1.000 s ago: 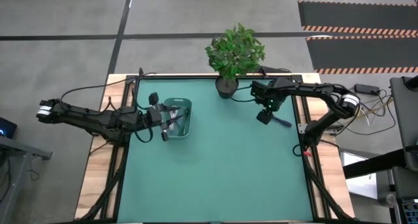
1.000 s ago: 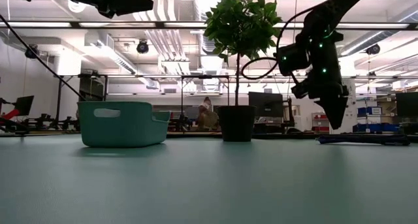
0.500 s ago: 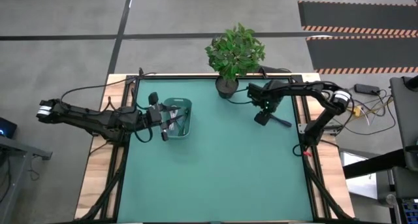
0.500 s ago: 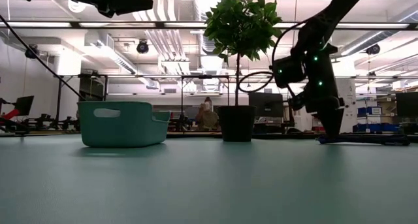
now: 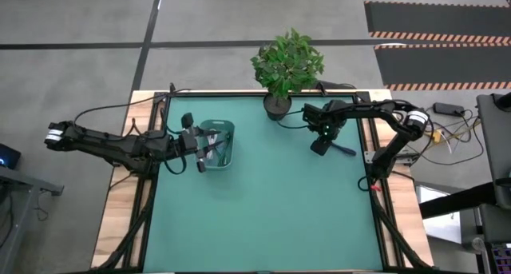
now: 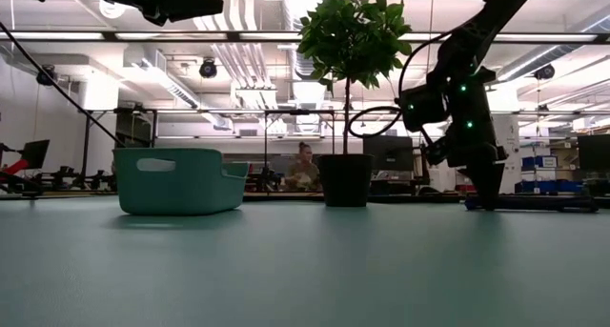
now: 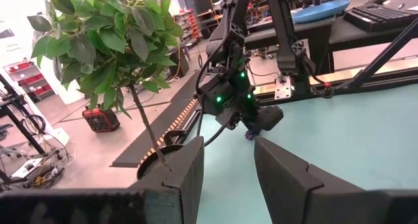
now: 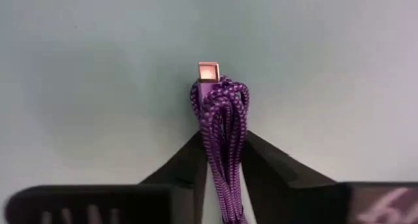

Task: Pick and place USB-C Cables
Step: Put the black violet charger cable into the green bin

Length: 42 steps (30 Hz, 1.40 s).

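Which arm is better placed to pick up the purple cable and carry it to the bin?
The right. Its gripper is down at the purple cable, fingers on either side of the bundle. The left gripper hangs open over the teal bin, across the table from that cable.

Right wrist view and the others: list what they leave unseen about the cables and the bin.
- Purple cable: right wrist view, its far length hidden behind the right pincer, closed on it.
- Same cable: high view, only a dark strip beside the pincer.
- Teal bin: low view, wall hides the contents.
- Bin contents: high view, partly covered by the left pincer; cable count unclear.
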Motion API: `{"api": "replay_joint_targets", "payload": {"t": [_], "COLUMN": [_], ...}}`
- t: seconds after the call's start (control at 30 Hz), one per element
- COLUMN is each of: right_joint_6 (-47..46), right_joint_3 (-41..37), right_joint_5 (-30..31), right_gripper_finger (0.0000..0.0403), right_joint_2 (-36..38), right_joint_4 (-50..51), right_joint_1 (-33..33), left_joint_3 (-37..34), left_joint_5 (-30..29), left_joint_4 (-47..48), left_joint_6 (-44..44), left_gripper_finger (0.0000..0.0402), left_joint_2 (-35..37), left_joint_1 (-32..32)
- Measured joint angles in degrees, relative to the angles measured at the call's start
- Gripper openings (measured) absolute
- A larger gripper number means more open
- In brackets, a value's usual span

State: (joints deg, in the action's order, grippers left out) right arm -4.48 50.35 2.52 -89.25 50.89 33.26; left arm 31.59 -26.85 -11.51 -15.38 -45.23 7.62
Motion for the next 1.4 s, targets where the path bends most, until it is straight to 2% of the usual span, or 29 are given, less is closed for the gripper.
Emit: {"api": "replay_joint_targets", "payload": {"t": [0.13,0.23,0.47,0.67,0.83,1.0,1.2,1.4], "right_joint_6": [0.0,0.0,-1.2,-5.3,-9.6,-12.0,-11.1,-7.9], "right_joint_3": [0.0,0.0,-0.1,-0.8,-2.9,-6.4,-8.9,-8.9], "right_joint_5": [-0.1,-0.1,0.6,0.6,1.3,6.1,6.7,6.6], "right_gripper_finger": [0.0043,0.0028,0.0021,0.002,0.002,0.002,0.002,0.002], "right_joint_2": [0.0,0.1,2.8,8.8,14.1,15.8,11.5,4.9], "right_joint_4": [-0.1,-0.1,-0.6,-4.7,-16.9,-35.9,-58.5,-77.1], "right_joint_1": [0.0,0.0,-1.3,-6.0,-12.1,-18.7,-24.5,-27.0], "left_joint_3": [0.0,0.0,0.0,0.0,0.0,0.0,0.0,0.0], "left_joint_5": [0.0,0.0,0.0,0.0,0.0,0.0,0.0,0.0], "left_joint_4": [0.0,0.0,0.0,0.0,-0.1,-0.1,-0.1,0.0], "left_joint_6": [0.0,0.0,0.0,0.0,0.1,1.6,2.8,3.0], "left_gripper_finger": [0.0121,0.0121,0.0121,0.0121,0.0121,0.0121,0.0121,0.0121], "left_joint_2": [0.0,0.0,0.0,0.0,0.0,-0.1,-0.1,-0.1], "left_joint_1": [0.0,0.0,0.0,0.0,0.0,0.0,0.0,0.0]}}
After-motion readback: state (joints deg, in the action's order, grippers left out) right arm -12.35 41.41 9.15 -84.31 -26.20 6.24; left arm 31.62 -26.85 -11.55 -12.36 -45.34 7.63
